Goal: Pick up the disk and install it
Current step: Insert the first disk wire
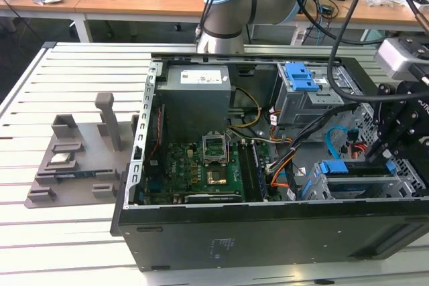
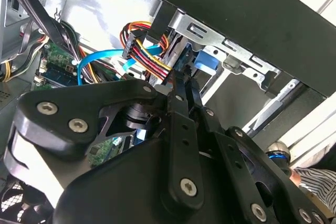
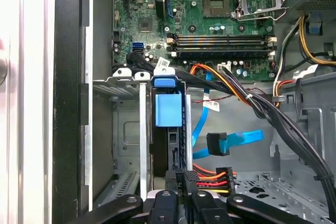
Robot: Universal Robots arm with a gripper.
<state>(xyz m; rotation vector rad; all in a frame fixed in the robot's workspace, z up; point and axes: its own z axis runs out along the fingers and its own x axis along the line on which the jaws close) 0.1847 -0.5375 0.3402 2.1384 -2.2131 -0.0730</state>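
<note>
An open computer case (image 1: 268,232) lay on a slatted table (image 1: 67,98), filling the centre and right of the exterior view. At the right edge of that frame, the gripper (image 1: 392,142) reached down into the drive cage (image 1: 362,182) at the case's lower right corner.

In the first wrist view, the disk (image 3: 168,109) stood on edge inside the cage, at the centre of the frame. Its blue carrier showed as a tab with a narrow dark body below it. Its long axis ran straight up the frame, away from the gripper (image 3: 181,179) at the bottom centre. The narrow jaws were drawn close together at the disk's near end; whether they actually gripped it could not be told.

The disk sat between upright metal rails (image 3: 143,135), close on both sides. A bundle of red, orange and yellow cables (image 3: 212,174) lay just right of the jaws, and a blue cable (image 3: 231,141) hung beyond. The motherboard (image 3: 210,19) filled the top of the frame.
</note>
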